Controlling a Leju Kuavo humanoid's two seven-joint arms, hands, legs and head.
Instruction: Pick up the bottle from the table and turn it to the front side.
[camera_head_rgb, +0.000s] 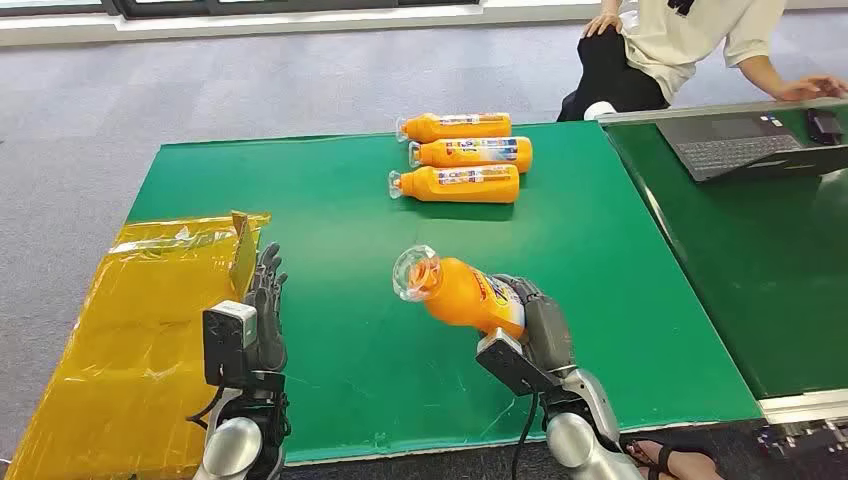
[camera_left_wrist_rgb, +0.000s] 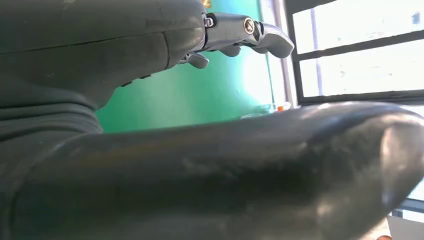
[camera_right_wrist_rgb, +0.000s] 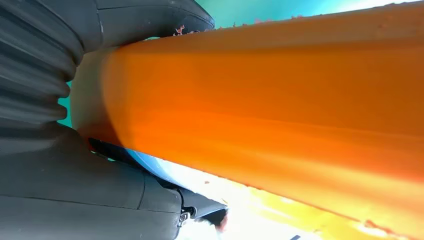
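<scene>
My right hand (camera_head_rgb: 535, 325) grips an orange bottle (camera_head_rgb: 465, 292) by its labelled lower part, above the green table (camera_head_rgb: 340, 260). The bottle is tilted, its clear cap end pointing up and to the left. In the right wrist view the orange bottle (camera_right_wrist_rgb: 280, 105) lies close across my palm, with the thumb (camera_right_wrist_rgb: 75, 200) against it. My left hand (camera_head_rgb: 265, 310) hovers over the table's left part with fingers straight and apart, holding nothing. The left wrist view has its fingers (camera_left_wrist_rgb: 250, 35) stretched over the green surface.
Three more orange bottles (camera_head_rgb: 460, 155) lie side by side at the table's far middle. A yellow wrapped box (camera_head_rgb: 140, 330) sits on the table's left part. A person (camera_head_rgb: 690, 45) sits at back right beside a laptop (camera_head_rgb: 750, 145) on a second green table (camera_head_rgb: 760, 260).
</scene>
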